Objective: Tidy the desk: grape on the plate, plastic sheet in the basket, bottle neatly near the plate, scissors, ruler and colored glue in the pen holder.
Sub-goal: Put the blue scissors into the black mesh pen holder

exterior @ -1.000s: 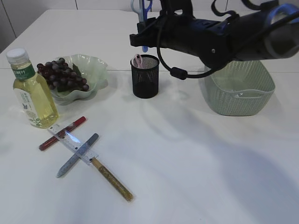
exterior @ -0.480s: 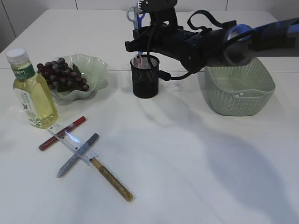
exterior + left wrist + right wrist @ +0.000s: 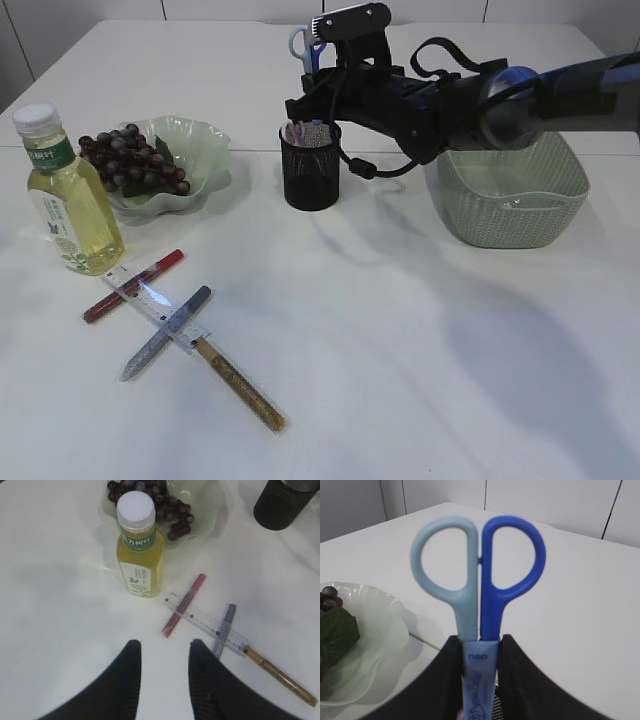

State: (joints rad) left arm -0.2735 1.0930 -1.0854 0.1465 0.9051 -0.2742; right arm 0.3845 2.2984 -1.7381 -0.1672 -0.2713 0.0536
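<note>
1. The grapes [image 3: 130,160] sit on the green plate [image 3: 205,140], so that job looks done.
2. The bottle [image 3: 68,195] stands upright just beside the plate, so that looks done too.
3. The basket [image 3: 510,195] is on the right side of the table. I cannot tell if the plastic sheet is inside it.
4. The scissors [image 3: 479,580] are in the right claw [image 3: 480,652], which squeezes them between its two fingers. They are right over the black pen holder [image 3: 311,165], with the low end at its mouth. I think this job is partly done: they must still go down and be let go.
5. The scissors stand straight up and down. The two handle loops, pale blue and dark blue, point up. The blade end points down into the pen holder.
6. The ruler [image 3: 205,622] lies flat on the table, slanted, not yet put away.
7. Three glue pens lie flat with it: the red glue pen [image 3: 184,605], the grey glue pen [image 3: 223,629] and the gold glue pen [image 3: 281,676]. They wait too.
8. The left claw [image 3: 162,652] hangs above the table near them. Its fingers are apart and hold nothing.
</note>
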